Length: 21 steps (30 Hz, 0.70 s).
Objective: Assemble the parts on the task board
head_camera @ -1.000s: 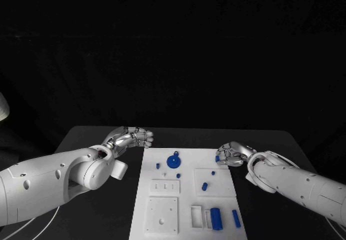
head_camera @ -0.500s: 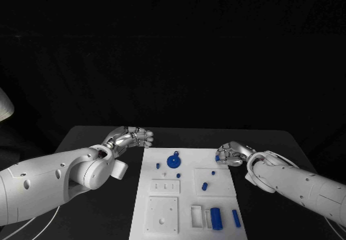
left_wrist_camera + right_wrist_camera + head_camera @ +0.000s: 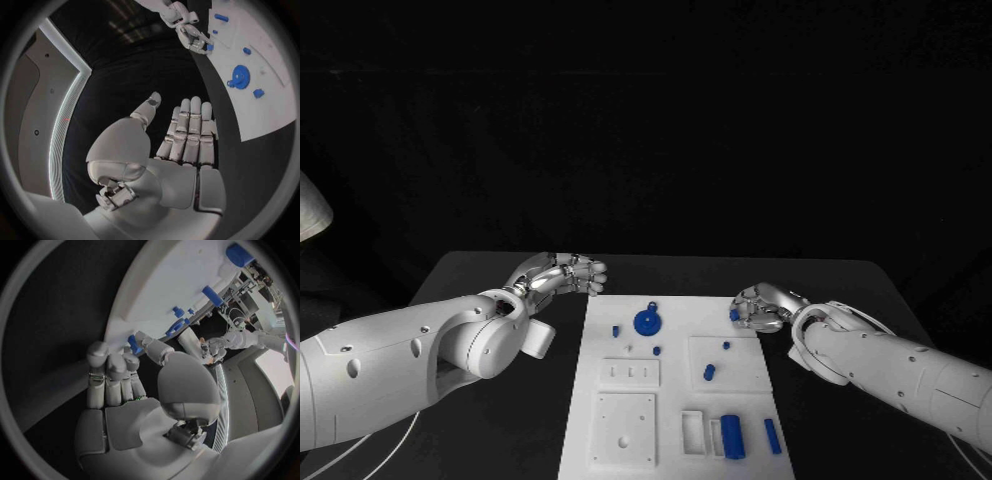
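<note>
The white task board (image 3: 625,440) lies in the middle of the black table. On its far part sits a blue gear (image 3: 648,323), which the left wrist view also catches as the gear (image 3: 240,77). My right hand (image 3: 763,307) is at the board's far right edge and has a small blue part (image 3: 734,316) between its part-open thumb and finger, not yet gripped; the right wrist view shows that part (image 3: 134,344) at the fingertips of the right hand (image 3: 125,390). My left hand (image 3: 568,272) hovers off the board's far left corner, its fingers (image 3: 187,130) straight and holding nothing.
Several small blue pegs (image 3: 710,372) lie on the board's middle. A thick blue cylinder (image 3: 733,437) and a blue bar (image 3: 773,437) lie near its right front corner. Bare black table (image 3: 488,440) flanks the board on both sides.
</note>
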Each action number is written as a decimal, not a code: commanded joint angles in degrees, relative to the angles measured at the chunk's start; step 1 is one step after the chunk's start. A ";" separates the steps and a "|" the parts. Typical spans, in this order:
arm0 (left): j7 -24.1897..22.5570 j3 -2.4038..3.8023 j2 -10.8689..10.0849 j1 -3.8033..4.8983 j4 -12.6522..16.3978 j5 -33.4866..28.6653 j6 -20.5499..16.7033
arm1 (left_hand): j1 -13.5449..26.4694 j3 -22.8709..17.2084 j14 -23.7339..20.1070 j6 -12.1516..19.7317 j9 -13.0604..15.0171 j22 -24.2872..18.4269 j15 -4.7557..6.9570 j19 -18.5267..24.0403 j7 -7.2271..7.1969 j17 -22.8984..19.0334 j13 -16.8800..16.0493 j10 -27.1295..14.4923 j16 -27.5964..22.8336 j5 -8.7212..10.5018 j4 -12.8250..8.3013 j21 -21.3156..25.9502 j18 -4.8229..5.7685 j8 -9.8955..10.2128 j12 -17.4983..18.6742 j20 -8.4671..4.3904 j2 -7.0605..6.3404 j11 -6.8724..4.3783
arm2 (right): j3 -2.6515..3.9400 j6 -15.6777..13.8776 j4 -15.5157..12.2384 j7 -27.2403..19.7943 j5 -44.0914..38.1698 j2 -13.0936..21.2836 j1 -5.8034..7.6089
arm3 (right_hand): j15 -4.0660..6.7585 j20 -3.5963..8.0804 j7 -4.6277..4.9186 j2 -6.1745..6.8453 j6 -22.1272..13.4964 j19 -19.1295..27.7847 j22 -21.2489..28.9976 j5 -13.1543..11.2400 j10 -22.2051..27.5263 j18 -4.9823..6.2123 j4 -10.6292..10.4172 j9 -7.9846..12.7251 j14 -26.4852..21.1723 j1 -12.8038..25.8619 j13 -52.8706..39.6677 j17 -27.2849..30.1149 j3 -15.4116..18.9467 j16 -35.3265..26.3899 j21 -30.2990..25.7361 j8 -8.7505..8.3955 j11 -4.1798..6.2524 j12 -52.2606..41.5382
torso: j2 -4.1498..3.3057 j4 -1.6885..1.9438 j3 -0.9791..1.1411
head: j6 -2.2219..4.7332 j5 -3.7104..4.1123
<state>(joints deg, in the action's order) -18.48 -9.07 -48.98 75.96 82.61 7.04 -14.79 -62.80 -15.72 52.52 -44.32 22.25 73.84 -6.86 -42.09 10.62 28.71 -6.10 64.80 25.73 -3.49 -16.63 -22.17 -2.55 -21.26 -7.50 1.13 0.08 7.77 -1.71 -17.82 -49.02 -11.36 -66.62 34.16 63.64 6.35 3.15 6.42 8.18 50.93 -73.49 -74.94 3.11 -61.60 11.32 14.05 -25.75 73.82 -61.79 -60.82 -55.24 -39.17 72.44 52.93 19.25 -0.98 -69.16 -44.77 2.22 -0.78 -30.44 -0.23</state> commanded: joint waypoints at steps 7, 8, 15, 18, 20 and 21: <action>-0.51 0.05 0.06 0.03 0.14 -0.03 0.85 | 0.56 -0.28 0.23 0.10 -0.07 -0.07 -0.11 0.47 0.21 0.08 0.08 0.41 -0.34 -0.08 0.15 -0.23 -1.18 0.23 0.41 0.11 0.01 -0.02 | -0.01 0.68 -0.09 0.36 -0.82 -0.11 -0.08 | 0.09 0.44 -0.15 0.72 4.99 0.03 -1.04 -0.09 0.99 3.68 0.77 0.08 -0.01 0.90 0.07 -0.17 0.99 -0.29 0.31 -0.73 1.16 -0.28 | -0.01 0.02 -0.05 | -0.05 0.00; -0.52 0.05 0.05 0.03 0.14 -0.03 0.85 | 0.56 -0.28 0.23 0.11 -0.07 -0.07 -0.11 0.47 0.22 0.09 0.08 0.40 -0.35 -0.08 0.15 -0.23 -1.18 0.24 0.42 0.11 0.00 -0.02 | -0.01 0.63 -0.07 0.40 -0.82 -0.11 -0.08 | 0.04 0.46 -0.09 0.79 4.79 0.03 -1.03 -0.08 1.00 3.68 0.81 0.11 -0.01 0.96 0.07 -0.19 1.09 -0.30 0.31 -0.85 1.10 -0.27 | -0.01 0.02 -0.04 | -0.05 0.00; -0.49 0.05 0.05 0.03 0.14 -0.03 0.84 | 0.57 -0.28 0.23 0.15 -0.09 -0.08 -0.11 0.48 0.24 0.11 0.09 0.39 -0.37 -0.08 0.15 -0.23 -1.18 0.27 0.45 0.11 0.00 -0.01 | -0.02 0.75 -0.10 0.27 -0.82 -0.13 -0.08 | -0.17 0.56 0.14 0.73 4.13 0.05 -0.96 -0.05 1.09 3.68 1.16 0.17 0.00 0.66 0.08 -0.25 1.18 -0.37 0.26 -1.23 0.89 -0.25 | 0.02 0.01 -0.03 | -0.05 0.02; -0.48 0.05 0.05 0.03 0.14 -0.03 0.84 | 0.56 -0.29 0.23 0.17 -0.09 -0.08 -0.11 0.48 0.25 0.11 0.09 0.39 -0.37 -0.08 0.14 -0.23 -1.19 0.28 0.46 0.11 -0.01 -0.01 | -0.02 0.80 -0.14 0.25 -1.01 -0.14 -0.08 | -0.37 0.64 0.37 0.43 3.42 0.11 -0.91 -0.07 1.14 3.68 1.77 0.28 -0.01 -0.61 0.08 -0.31 0.35 -0.44 0.17 -1.66 0.67 -0.27 | 0.01 0.00 -0.01 | -0.04 0.01; -0.46 0.05 0.06 0.03 0.13 -0.03 0.86 | 0.55 -0.29 0.24 0.18 -0.10 -0.08 -0.11 0.48 0.26 0.12 0.09 0.38 -0.38 -0.08 0.14 -0.23 -1.19 0.29 0.47 0.11 0.00 0.00 | -0.02 0.69 -0.14 0.23 -1.15 -0.12 -0.08 | -0.46 0.67 0.46 0.22 3.22 0.17 -0.88 -0.13 1.17 3.68 2.20 0.30 -0.03 -2.03 0.09 -0.35 -0.84 -0.49 0.09 -1.79 0.57 -0.27 | 0.01 0.00 -0.01 | -0.05 0.00; -0.45 0.05 0.07 0.03 0.11 -0.03 0.89 | 0.54 -0.30 0.23 0.18 -0.10 -0.08 -0.11 0.48 0.26 0.12 0.09 0.38 -0.38 -0.08 0.13 -0.23 -1.19 0.29 0.47 0.11 0.00 0.00 | -0.02 0.61 -0.14 0.24 -1.20 -0.11 -0.08 | -0.52 0.66 0.53 0.19 3.07 0.20 -0.88 -0.16 1.18 3.68 2.29 0.32 -0.04 -2.77 0.09 -0.37 -1.55 -0.52 0.06 -1.89 0.52 -0.27 | 0.01 0.00 -0.01 | -0.02 -0.02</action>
<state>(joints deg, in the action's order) -18.44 -9.07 -49.01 75.96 82.62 7.04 -14.76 -62.80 -15.73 52.52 -44.32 22.20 73.84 -6.86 -42.09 10.62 28.75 -6.09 64.80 25.73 -3.50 -16.63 -22.17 -2.54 -21.26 -7.26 1.13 0.08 7.77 -1.70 -17.83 -49.05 -11.19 -66.94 34.09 63.65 6.33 3.31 6.41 8.44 50.93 -73.35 -74.93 3.11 -61.68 11.33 16.31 -25.51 73.81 -64.16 -60.82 -55.55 -40.44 72.16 52.93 17.62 -0.87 -69.14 -44.76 2.22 -0.80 -30.48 -0.22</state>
